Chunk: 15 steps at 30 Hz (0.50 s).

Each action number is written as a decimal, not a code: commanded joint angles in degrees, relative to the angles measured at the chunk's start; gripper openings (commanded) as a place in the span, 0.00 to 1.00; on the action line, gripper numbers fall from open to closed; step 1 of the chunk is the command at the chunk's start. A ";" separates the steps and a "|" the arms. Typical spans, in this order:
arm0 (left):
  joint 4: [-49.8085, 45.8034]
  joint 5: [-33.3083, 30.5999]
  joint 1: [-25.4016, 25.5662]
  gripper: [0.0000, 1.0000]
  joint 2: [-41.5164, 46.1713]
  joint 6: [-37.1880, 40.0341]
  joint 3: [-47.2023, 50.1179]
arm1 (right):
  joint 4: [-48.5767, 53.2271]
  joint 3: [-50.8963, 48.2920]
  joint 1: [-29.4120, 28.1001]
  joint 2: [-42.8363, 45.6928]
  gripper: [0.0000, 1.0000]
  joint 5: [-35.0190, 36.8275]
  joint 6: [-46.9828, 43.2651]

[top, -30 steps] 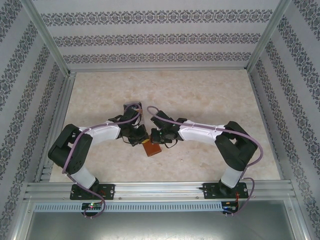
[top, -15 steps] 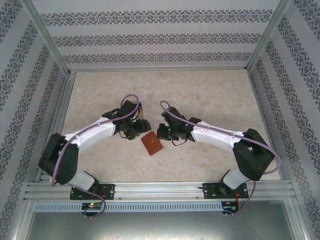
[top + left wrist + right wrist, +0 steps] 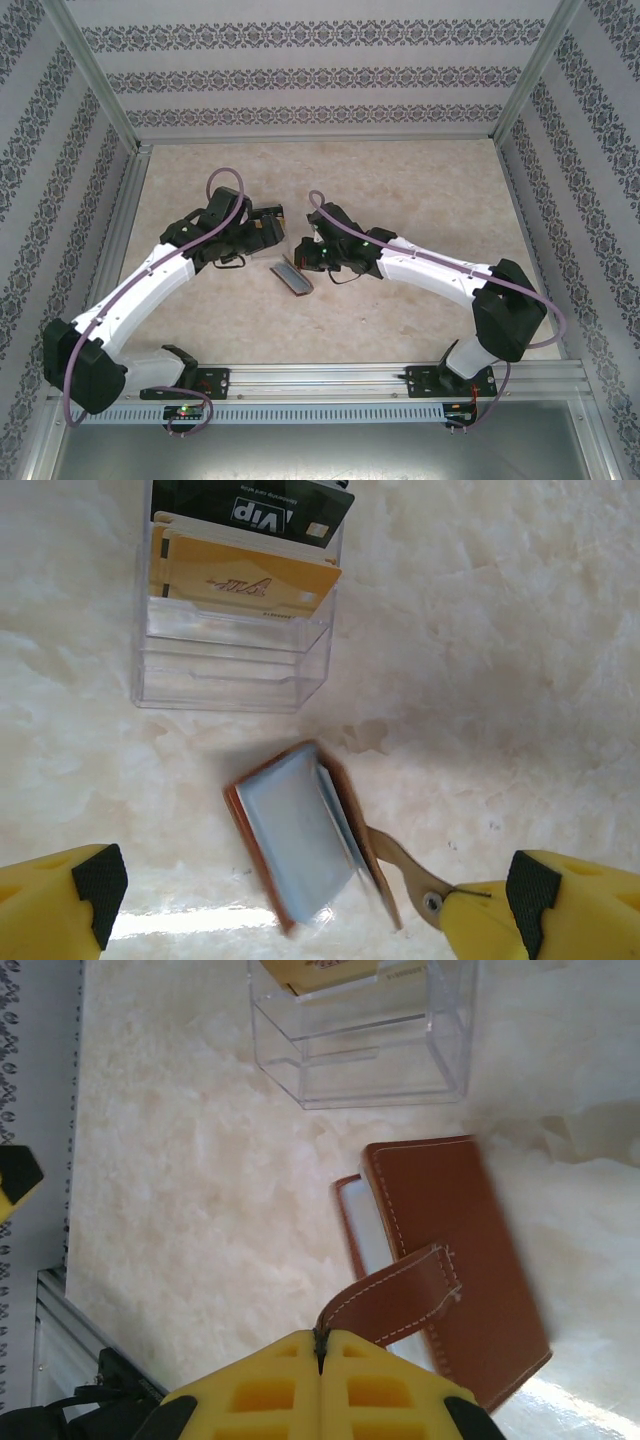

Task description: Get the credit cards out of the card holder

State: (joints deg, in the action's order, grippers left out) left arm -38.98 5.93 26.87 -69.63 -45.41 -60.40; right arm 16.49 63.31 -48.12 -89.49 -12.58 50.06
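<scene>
The reddish-brown card holder [image 3: 291,277] lies on the marble table between both arms, its cover lifted part-way. My right gripper [image 3: 320,1345] is shut on the holder's side tab [image 3: 395,1300], and the brown cover [image 3: 450,1250] tilts up from it. A light blue-grey card [image 3: 295,845] shows inside the opened holder, with a thin strip of the card [image 3: 365,1230] along its edge. My left gripper [image 3: 315,890] hovers open just above the holder, fingers [image 3: 95,885] wide apart on either side. From above, the left gripper [image 3: 262,235] and right gripper [image 3: 303,262] face each other closely.
A clear plastic box [image 3: 235,600] with orange and black cards stands just beyond the holder, and the box [image 3: 365,1040] is about a finger's width or two away. An aluminium rail [image 3: 60,1330] borders the table. Patterned walls enclose three sides.
The card holder has slid farther from the bases and to the left. It lay flat and closed; now its cover is raised by the tab. Both arms have reached farther out.
</scene>
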 commanded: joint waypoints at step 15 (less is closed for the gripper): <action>2.22 5.18 -0.30 0.97 -1.16 0.35 4.24 | 5.51 -17.54 14.20 9.32 0.00 4.31 -8.08</action>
State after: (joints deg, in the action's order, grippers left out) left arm -38.37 9.06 26.87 -70.06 -45.41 -56.99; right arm 19.33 48.21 -35.68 -81.54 -10.11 45.36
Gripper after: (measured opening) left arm 0.977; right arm 0.056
